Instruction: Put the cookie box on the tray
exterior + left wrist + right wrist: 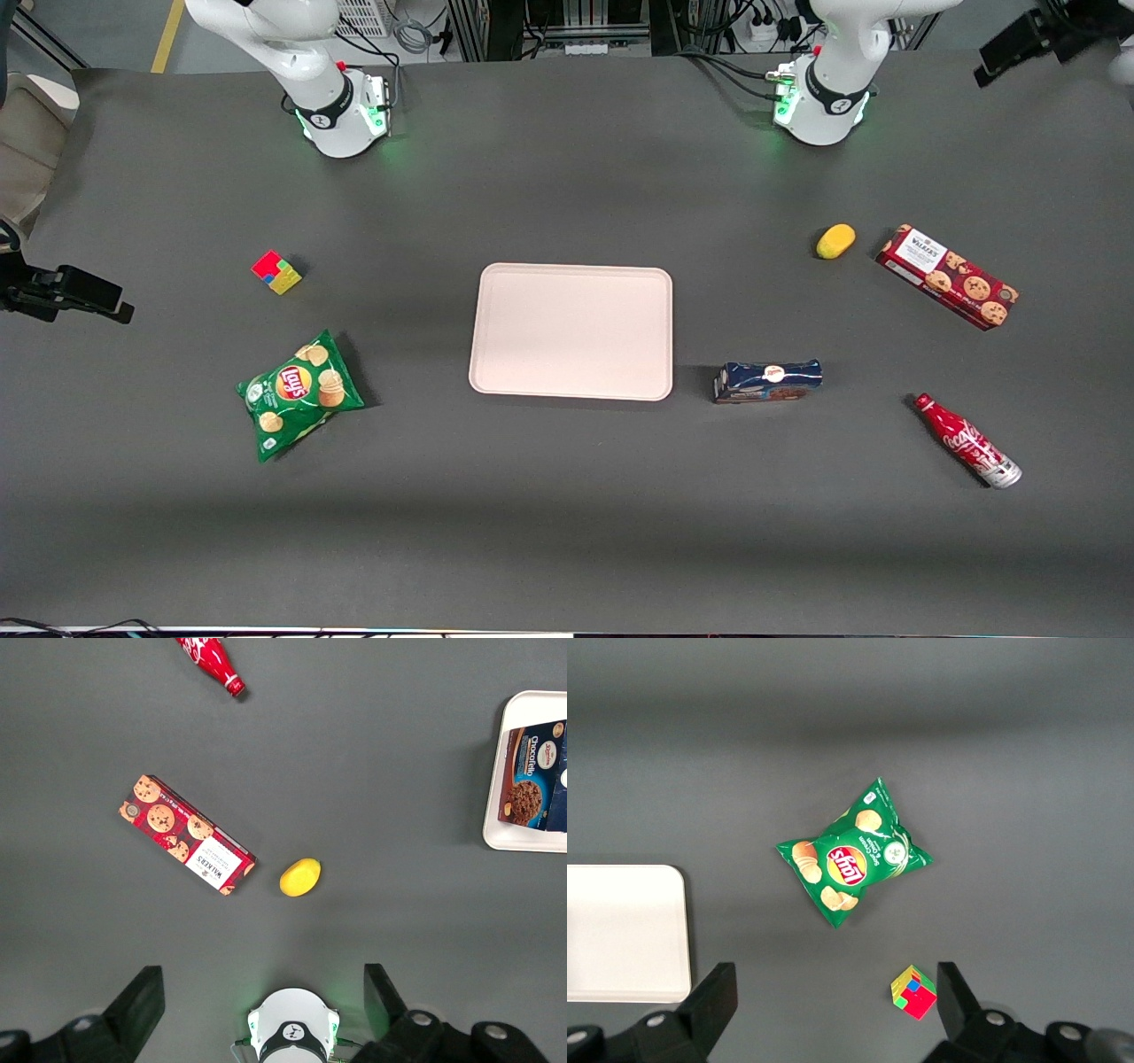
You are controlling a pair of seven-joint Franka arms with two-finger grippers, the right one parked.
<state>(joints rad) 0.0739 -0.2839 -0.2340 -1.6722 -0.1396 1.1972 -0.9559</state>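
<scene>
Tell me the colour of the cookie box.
Dark navy blue cookie box, clearest in the front view; the gripper hangs open.

White arms [833, 80] with black joint bands, green base lights, black cables; gripper [266, 1010] fingers black.

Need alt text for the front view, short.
A navy cookie box lies on the dark table beside an empty pink tray, toward the working arm's end. Around them lie a red cookie box, a lemon, a cola bottle, a chip bag and a puzzle cube. The gripper is at the top right corner of this view.
</scene>
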